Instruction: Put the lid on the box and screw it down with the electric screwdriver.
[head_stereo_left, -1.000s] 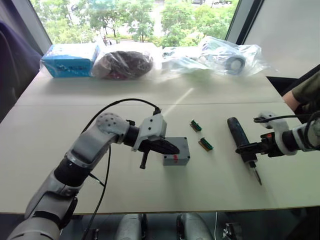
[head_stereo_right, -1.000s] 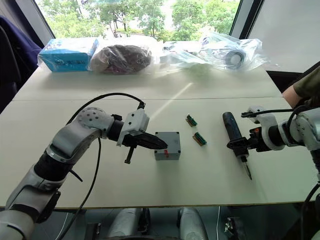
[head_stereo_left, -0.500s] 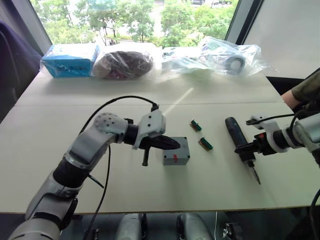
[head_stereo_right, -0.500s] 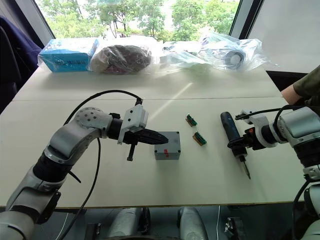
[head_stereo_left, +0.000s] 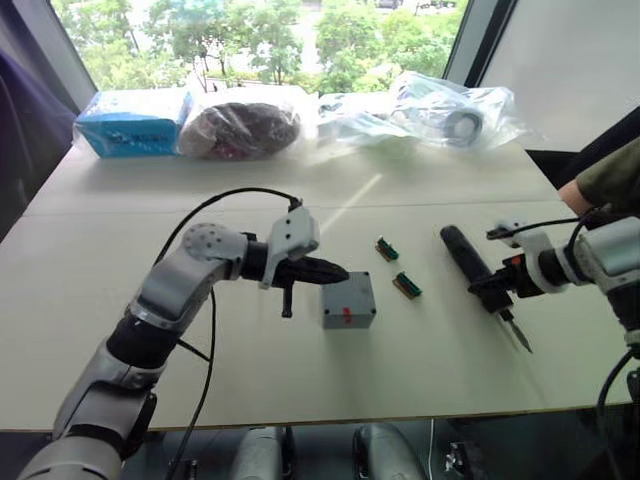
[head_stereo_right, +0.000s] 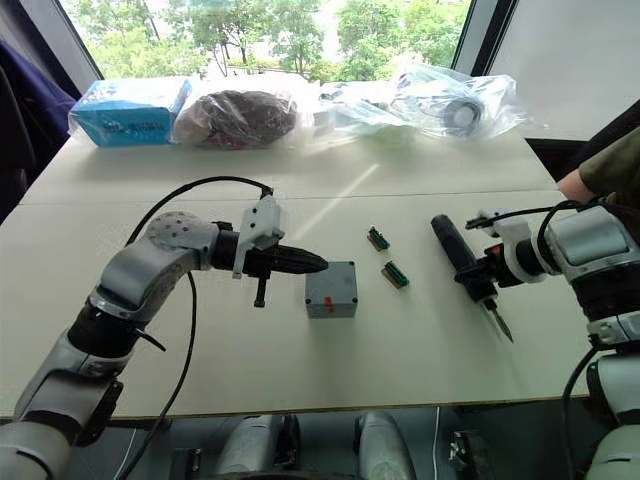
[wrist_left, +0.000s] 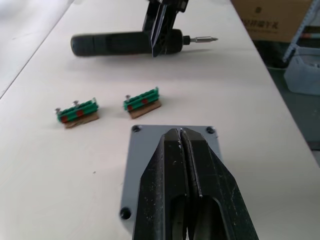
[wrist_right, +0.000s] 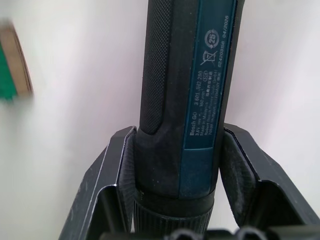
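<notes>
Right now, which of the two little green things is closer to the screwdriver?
The green strip nearer the robot's body is closer. It lies between the grey box and the electric screwdriver. The other green strip sits farther back on the table.

We note a grey lid (wrist_left: 172, 145) on a grey box (head_stereo_left: 348, 302) bearing a red mark, a black-and-blue electric screwdriver (wrist_right: 187, 95), two green terminal blocks (wrist_left: 142, 100) with red inserts, and a cream worktop (head_stereo_left: 90, 290).

The box (head_stereo_right: 331, 290) sits mid-table (head_stereo_right: 120, 220), two terminal blocks (head_stereo_right: 388, 257) to its right, the electric screwdriver (head_stereo_right: 462, 264) further right, bagged items (head_stereo_right: 236, 112) along the far edge.
</notes>
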